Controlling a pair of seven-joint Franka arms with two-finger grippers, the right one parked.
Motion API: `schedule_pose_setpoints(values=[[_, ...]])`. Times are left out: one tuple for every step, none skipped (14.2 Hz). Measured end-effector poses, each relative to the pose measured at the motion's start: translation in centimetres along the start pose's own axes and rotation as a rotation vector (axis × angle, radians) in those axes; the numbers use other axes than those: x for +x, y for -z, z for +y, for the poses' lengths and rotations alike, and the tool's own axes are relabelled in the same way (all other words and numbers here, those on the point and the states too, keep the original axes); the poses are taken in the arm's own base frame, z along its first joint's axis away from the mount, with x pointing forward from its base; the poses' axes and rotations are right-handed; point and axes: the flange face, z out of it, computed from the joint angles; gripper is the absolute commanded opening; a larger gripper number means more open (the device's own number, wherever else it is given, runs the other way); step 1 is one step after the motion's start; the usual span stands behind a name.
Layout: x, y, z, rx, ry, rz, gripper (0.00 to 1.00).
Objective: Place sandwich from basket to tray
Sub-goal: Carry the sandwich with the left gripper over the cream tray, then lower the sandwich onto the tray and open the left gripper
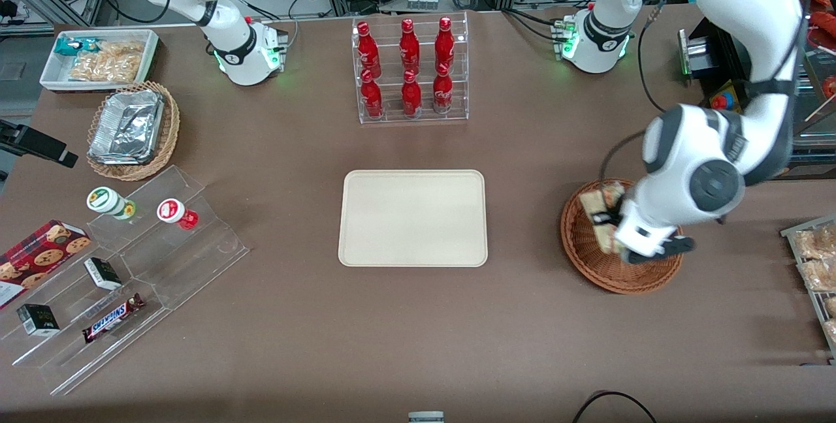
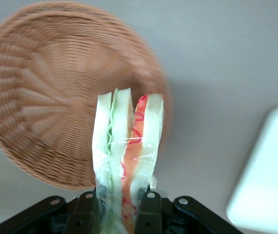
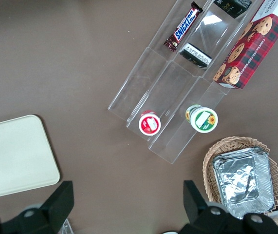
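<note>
My left gripper (image 1: 605, 218) is shut on the sandwich (image 1: 601, 202), a wrapped wedge of white bread, and holds it a little above the round reddish-brown wicker basket (image 1: 580, 240). In the left wrist view the sandwich (image 2: 127, 141) stands between the black fingers (image 2: 148, 212) with its red and green filling stripes showing. The basket (image 2: 46, 97) lies below it and looks empty inside. The cream rectangular tray (image 1: 413, 217) lies flat at the table's middle, toward the parked arm from the basket, with nothing on it. One of its corners shows in the left wrist view (image 2: 270, 180).
A clear rack of red bottles (image 1: 410, 70) stands farther from the front camera than the tray. Toward the parked arm's end are a clear stepped stand with snacks (image 1: 130, 266), an oval wicker basket with a foil container (image 1: 132, 129) and a white snack bin (image 1: 98, 57). A wire rack of pastries (image 1: 816, 266) is at the working arm's end.
</note>
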Motion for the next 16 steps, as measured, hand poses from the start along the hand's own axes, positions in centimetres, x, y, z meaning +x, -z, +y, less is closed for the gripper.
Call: schedule_pose_setpoints(values=[[-2.0, -0.3, 3.9, 0.003, -0.071, -0.005, 0.08], [-4.2, -1.3, 8.0, 0.007, -0.143, -0.020, 0.08], [-6.3, -2.6, 11.9, 0.012, -0.199, -0.032, 0.08], [-8.2, -3.8, 15.5, 0.015, -0.229, -0.041, 0.08], [-9.7, -5.0, 18.7, 0.013, -0.235, -0.049, 0.08], [-10.6, -6.2, 21.5, 0.005, -0.231, -0.053, 0.08], [-11.0, -7.2, 23.9, -0.008, -0.220, -0.056, 0.08], [-11.0, -8.2, 25.7, -0.018, -0.202, -0.060, 0.08], [-10.8, -9.1, 27.4, -0.025, -0.176, -0.063, 0.08], [-10.4, -10.2, 28.8, -0.027, -0.151, -0.063, 0.08], [-9.9, -11.4, 30.0, -0.025, -0.134, -0.061, 0.09], [-9.5, -12.9, 31.1, -0.023, -0.124, -0.062, 0.09], [-9.2, -14.1, 31.8, -0.020, -0.119, -0.065, 0.09], [-8.9, -15.2, 32.4, -0.017, -0.115, -0.066, 0.10], [-8.6, -16.0, 32.8, -0.017, -0.115, -0.066, 0.15], [-8.5, -16.4, 33.2, -0.019, -0.115, -0.065, 0.31]])
